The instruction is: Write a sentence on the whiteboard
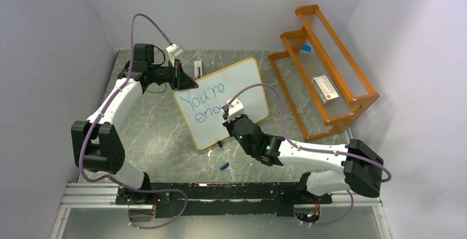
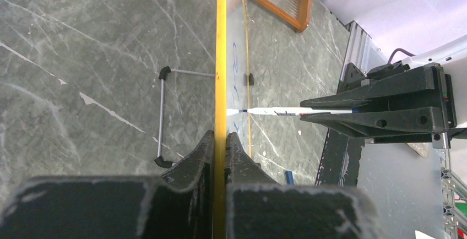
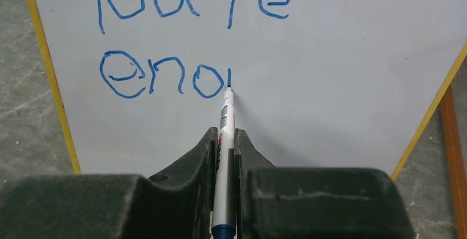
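Right tool (image 3: pixel 224 135) pinches marker (image 3: pixel 227 104) on whiteboard (image 3: pixel 341 74); left tool (image 2: pixel 220 138) clamps its edge; orange rack (image 1: pixel 306 11) holds a box (image 1: pixel 324 88).

Upright whiteboard (image 1: pixel 231 98), blue "You're eno"

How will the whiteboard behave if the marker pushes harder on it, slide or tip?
Probably stiff: edge-on in the left wrist view the whiteboard looks straight, unbowed where the marker touches. Likely light and apt to slide or tip on its thin wire foot, though the left pincer clamped on its frame should steady it.
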